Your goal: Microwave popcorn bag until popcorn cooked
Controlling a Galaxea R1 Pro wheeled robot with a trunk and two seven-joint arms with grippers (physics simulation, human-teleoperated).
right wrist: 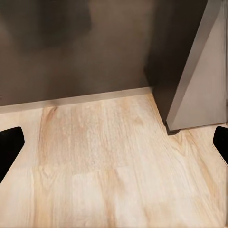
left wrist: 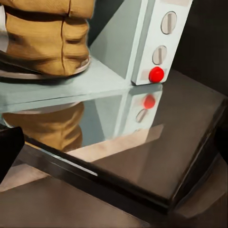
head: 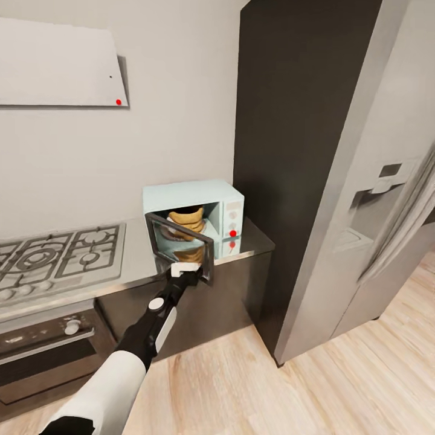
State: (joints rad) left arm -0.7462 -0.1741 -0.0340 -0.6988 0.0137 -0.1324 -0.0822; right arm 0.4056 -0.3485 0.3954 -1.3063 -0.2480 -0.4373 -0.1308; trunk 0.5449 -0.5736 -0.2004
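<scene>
Popcorn bag point(head: 186, 222) sits inside the microwave point(head: 193, 220); left claw point(head: 184, 270), spread apart, sits at the half-open door's point(head: 181, 244) outer edge.

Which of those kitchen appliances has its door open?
The mint-blue microwave on the countertop: its door hangs open, popcorn bag inside. The oven and grey fridge look shut.

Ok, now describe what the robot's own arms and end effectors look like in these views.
In the head view the left arm has a white upper sleeve, a black jointed forearm with a white side panel and a round white disc at the wrist. Its left end effector has a white block-shaped base. In the right wrist view the right end effector shows two dark, wedge-shaped fingertips. No cables or markings are visible.
</scene>
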